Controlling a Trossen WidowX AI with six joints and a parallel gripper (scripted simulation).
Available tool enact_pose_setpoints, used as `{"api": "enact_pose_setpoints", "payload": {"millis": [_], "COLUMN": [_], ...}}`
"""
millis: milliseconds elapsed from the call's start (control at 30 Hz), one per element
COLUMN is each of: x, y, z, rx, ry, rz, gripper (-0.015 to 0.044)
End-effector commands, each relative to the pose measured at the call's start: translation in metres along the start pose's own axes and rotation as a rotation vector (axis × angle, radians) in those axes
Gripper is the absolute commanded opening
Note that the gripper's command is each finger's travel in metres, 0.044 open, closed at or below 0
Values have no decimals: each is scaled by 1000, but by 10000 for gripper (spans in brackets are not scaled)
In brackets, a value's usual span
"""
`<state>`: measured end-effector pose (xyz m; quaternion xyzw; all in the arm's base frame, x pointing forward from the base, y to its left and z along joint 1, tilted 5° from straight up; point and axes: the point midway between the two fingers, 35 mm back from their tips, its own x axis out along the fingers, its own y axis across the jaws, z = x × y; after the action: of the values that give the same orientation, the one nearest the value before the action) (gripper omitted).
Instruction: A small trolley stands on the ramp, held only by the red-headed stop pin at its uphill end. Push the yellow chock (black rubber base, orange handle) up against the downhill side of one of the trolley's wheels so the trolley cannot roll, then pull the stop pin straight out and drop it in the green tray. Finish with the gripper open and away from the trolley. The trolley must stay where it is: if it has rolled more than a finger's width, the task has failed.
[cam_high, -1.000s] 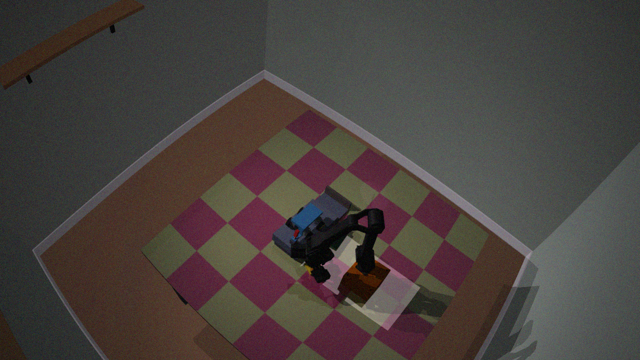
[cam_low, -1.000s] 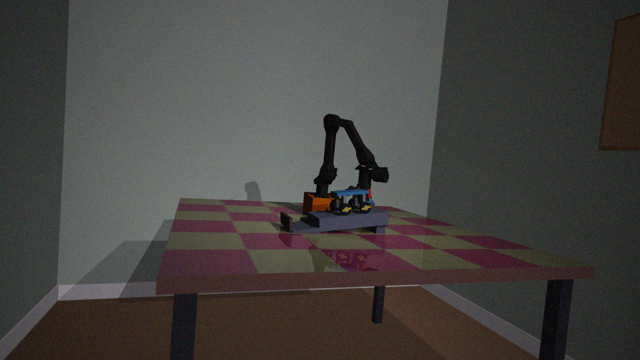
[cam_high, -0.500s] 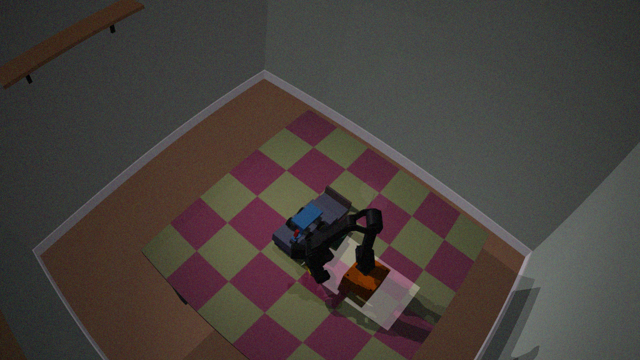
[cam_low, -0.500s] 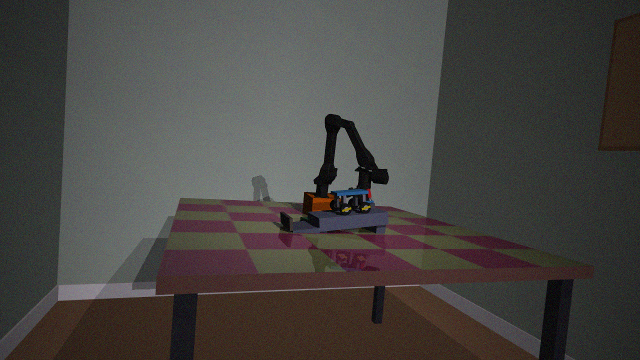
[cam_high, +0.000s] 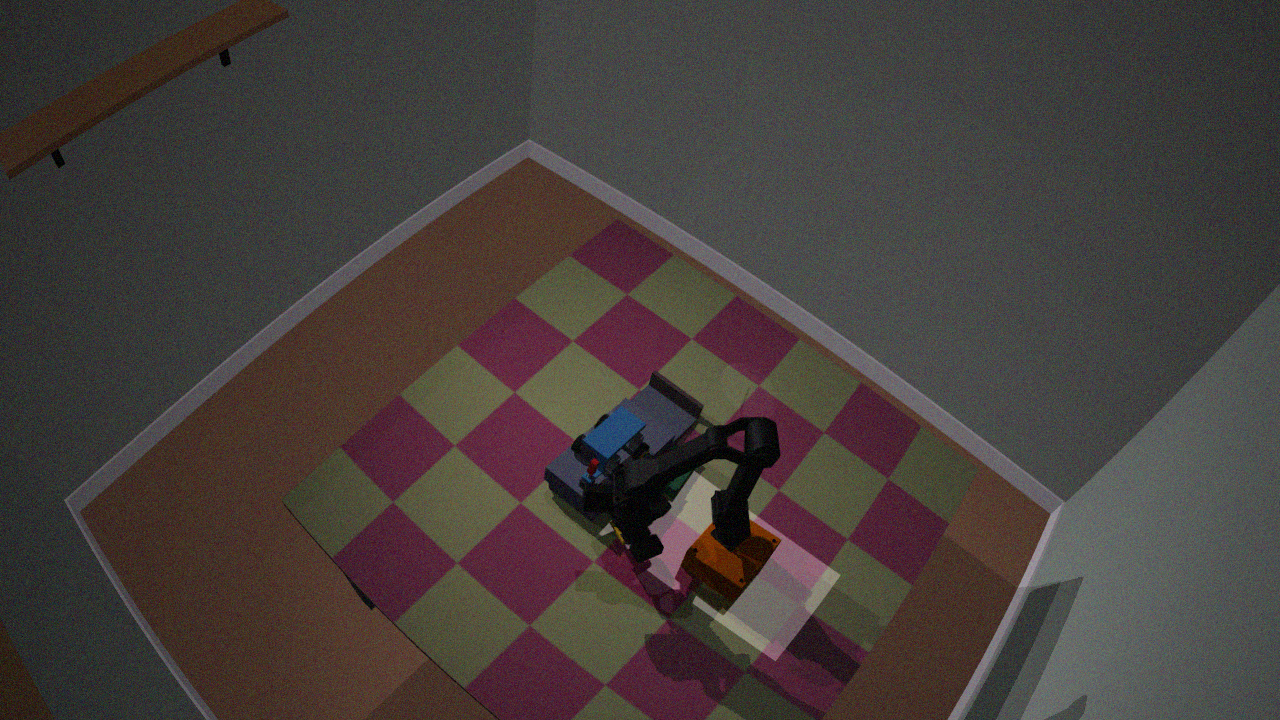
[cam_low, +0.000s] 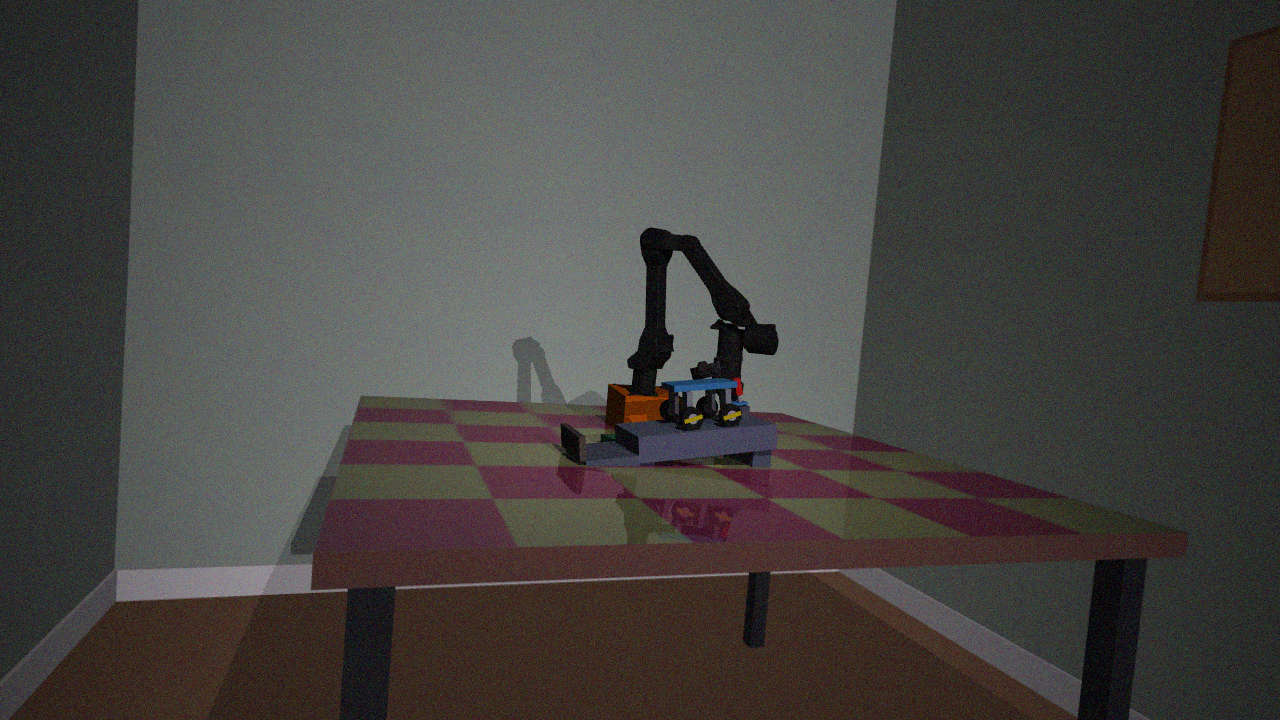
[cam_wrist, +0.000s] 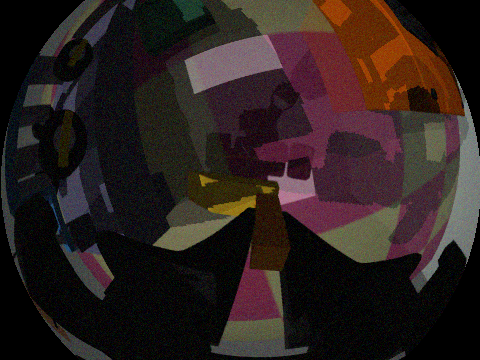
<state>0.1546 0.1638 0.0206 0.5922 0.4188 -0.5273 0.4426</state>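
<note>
Worktop (cam_high: 501, 564) (cam_low: 537, 523): magenta/pale-green checked top w/ brownish edge, dark legs (cam_low: 365, 653). On it, the grey-blue ramp (cam_high: 666, 419) (cam_low: 698, 442) (cam_wrist: 117, 125), the orange base block (cam_high: 716, 565) (cam_low: 623, 407) (cam_wrist: 385, 60) of the arm nearby, & the green tray (cam_high: 677, 484) (cam_wrist: 170, 22) between ramp & block, mostly hidden in the top view. Yellow chock (cam_high: 618, 533) (cam_wrist: 225, 192) is beside the ramp, off it; can't tell if its base touches the worktop.

Ramp (cam_high: 666, 418) (cam_low: 707, 440) and trolley (cam_high: 614, 431) (cam_low: 699, 385) block one side of claw (cam_wrist: 269, 235).
</note>
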Motion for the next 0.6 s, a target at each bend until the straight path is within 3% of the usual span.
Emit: {"api": "enact_pose_setpoints", "payload": {"millis": [0, 567], "x": [-14, -71], "y": [0, 0], "z": [0, -1], "rx": [2, 2], "ry": [0, 0], "rz": [4, 4], "gripper": [0, 0]}}
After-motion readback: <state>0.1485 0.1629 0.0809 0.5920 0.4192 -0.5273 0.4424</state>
